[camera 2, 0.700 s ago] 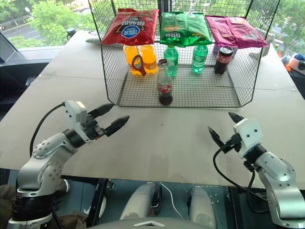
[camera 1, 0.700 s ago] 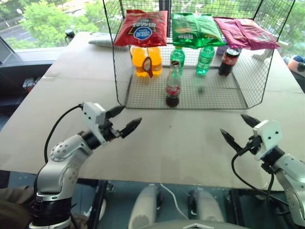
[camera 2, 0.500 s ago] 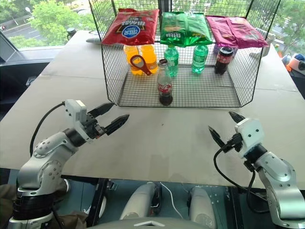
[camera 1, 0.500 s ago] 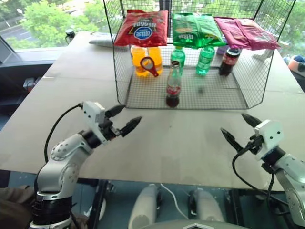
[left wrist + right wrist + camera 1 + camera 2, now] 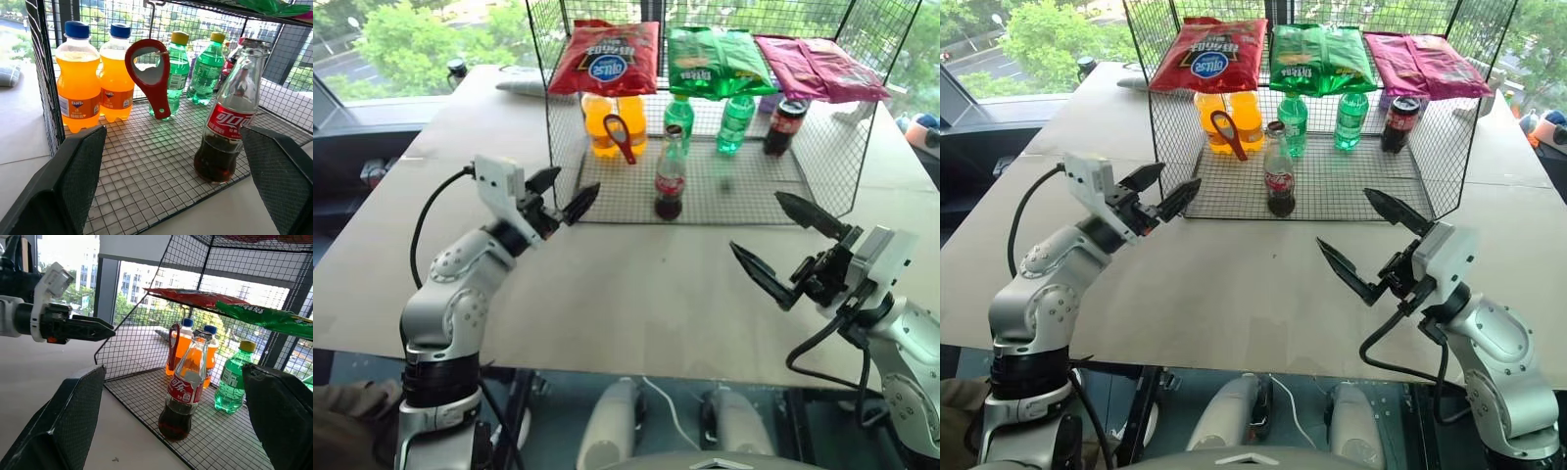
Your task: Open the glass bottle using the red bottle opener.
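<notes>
Your glass bottle (image 5: 669, 176) stands upright near the front edge of the wire rack (image 5: 705, 201), upper centre of the frame, its cap on. The red bottle opener (image 5: 620, 137) hangs just left of it and a little further back, in front of the two orange soda bottles (image 5: 613, 122), ring end up. Behind the glass bottle you have two green bottles (image 5: 708, 119) and, further right, a dark cola bottle (image 5: 784, 125); three snack bags (image 5: 710, 61) lie on the rack's top. Your left gripper (image 5: 562, 194) sits at centre left, just off the rack's front left corner, jaws released and holding nothing, aimed toward the opener and bottle. Your right gripper (image 5: 786, 247) is at lower right over the bench (image 5: 636, 294), jaws spread wide and empty, well apart from the bottle and pointing toward it.
</notes>
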